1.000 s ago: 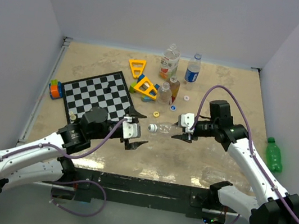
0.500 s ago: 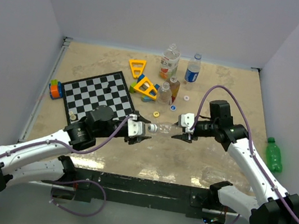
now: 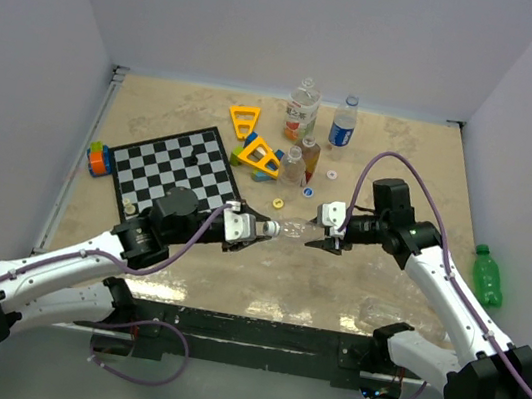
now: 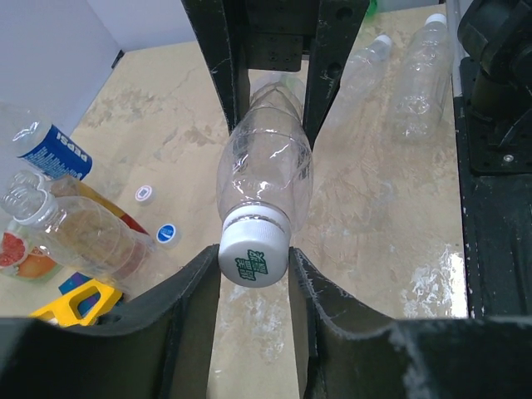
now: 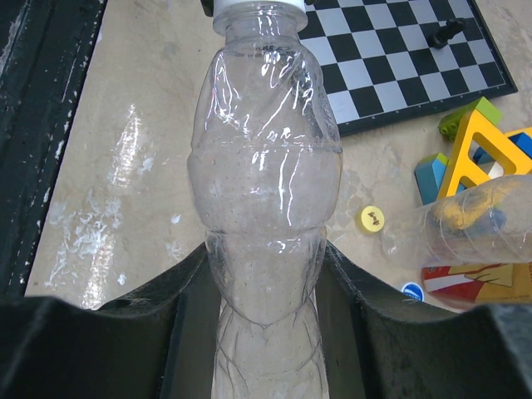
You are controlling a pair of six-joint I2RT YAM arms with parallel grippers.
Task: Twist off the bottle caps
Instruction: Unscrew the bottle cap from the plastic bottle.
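**At mid-table, the left jaws close on the cap**

Between the two arms, a clear bottle (image 5: 266,166) hangs level above the tabletop. Its body is pinched in the right gripper (image 3: 317,236), as it was a second ago. The change is on the other side. The left gripper (image 3: 259,228), which a second ago stood wide apart and short of the bottle, has swung in and drawn its jaws together. In the left wrist view they press on either side of the white cap (image 4: 254,258), which still sits fully on the neck. With both ends held, the grasp looks complete, and twisting the cap off is probably the step in hand.

Behind the bottle stand four more bottles. One has an orange label (image 3: 302,114), one has a blue label (image 3: 343,128), and two are small ones (image 3: 308,156) (image 3: 293,166). Three loose caps lie near them: yellow (image 3: 278,204), blue (image 3: 309,192) and white (image 3: 331,177). Farther left are two yellow triangular frames (image 3: 245,118) (image 3: 263,157) and a chessboard (image 3: 174,170). A green bottle (image 3: 488,277) sits off the right edge. Two more clear bottles (image 4: 416,66) (image 4: 366,58) lie near the right arm's base.

Nothing crowds the held bottle. The nearest things are the yellow cap and the small bottles just behind it.
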